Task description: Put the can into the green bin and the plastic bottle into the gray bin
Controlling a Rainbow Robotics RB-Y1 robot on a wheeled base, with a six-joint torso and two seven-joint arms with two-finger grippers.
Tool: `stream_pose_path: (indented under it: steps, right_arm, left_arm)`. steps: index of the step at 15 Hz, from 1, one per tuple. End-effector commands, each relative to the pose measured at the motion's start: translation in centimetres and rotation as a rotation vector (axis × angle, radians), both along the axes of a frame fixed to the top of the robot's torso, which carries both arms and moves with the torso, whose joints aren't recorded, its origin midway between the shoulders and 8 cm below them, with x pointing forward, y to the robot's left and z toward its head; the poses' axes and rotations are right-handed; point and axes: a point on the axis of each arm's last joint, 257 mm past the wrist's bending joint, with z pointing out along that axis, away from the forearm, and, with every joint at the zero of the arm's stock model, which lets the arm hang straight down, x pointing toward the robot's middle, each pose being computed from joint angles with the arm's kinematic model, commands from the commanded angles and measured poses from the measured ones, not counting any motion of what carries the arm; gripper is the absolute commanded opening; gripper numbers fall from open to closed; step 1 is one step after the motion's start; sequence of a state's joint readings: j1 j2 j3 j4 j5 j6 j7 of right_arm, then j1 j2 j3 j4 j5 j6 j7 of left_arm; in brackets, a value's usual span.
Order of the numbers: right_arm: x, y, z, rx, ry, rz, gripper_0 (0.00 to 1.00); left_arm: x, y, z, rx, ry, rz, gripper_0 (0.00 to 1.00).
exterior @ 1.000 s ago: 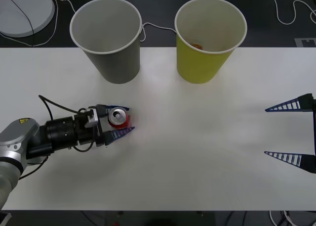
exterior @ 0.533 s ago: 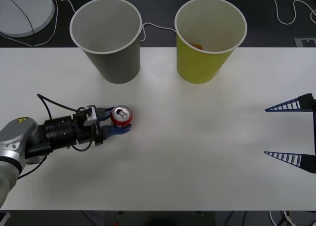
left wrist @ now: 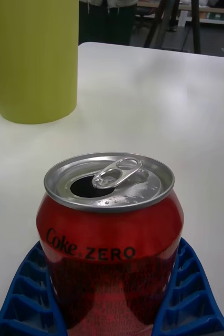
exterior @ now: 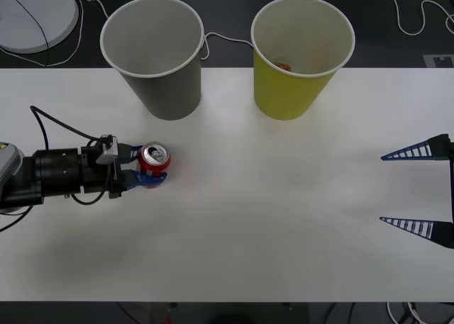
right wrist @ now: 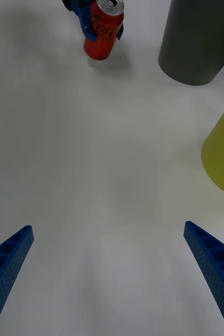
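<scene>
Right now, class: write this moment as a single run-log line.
left gripper: shut on can, left of table | right gripper: open, idle at right | green bin, gray bin: upright at back

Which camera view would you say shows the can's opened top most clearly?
The left wrist view: the can sits close up, tab lifted, between the left gripper fingers. The front view shows it small from above; the right wrist view, distant.

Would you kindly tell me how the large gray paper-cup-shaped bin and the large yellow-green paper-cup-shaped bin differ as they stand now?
Colour: the gray bin has a gray wall; the green bin has a yellow-green one.
Contents: the green bin shows a small orange-brown thing inside; none shows in the gray bin.
Place: the gray bin stands nearer the small red soda can held by the left gripper; the green bin stands farther toward the robot's right.
Both are upright, with white rims.
</scene>
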State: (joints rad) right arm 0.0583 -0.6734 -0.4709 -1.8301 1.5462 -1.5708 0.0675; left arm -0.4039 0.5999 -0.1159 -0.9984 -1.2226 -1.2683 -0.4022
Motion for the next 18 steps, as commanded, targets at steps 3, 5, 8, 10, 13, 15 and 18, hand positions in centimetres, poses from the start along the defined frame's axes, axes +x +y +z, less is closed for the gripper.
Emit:
stream_pose_path:
  steps: [3,5,8,10,13,15,18]
  right_arm:
    - [0.0,0.0,0.0,0.000,0.000,0.000,1.00]
    - [0.0,0.0,0.0,0.000,0.000,0.000,1.00]
    - [0.0,0.0,0.0,0.000,0.000,0.000,1.00]
    - [0.0,0.0,0.0,0.000,0.000,0.000,1.00]
    - [0.0,0.0,0.0,0.000,0.000,0.000,1.00]
    - [0.0,0.0,0.0,0.000,0.000,0.000,1.00]
    - [0.0,0.0,0.0,0.000,0.000,0.000,1.00]
  left_arm:
    - [-1.9,2.1,2.5,0.103,0.037,0.016,0.00]
    - [-2.9,3.0,3.8,0.176,0.038,0.052,0.00]
    - [-4.4,3.4,5.9,0.263,0.063,0.085,0.01]
    - [-4.8,4.0,7.1,0.298,0.100,0.108,0.00]
    - [-5.0,4.6,8.9,0.361,0.145,0.185,0.01]
    - [-4.9,5.2,10.2,0.403,0.164,0.253,0.01]
    - [-4.9,5.5,12.2,0.425,0.181,0.293,0.01]
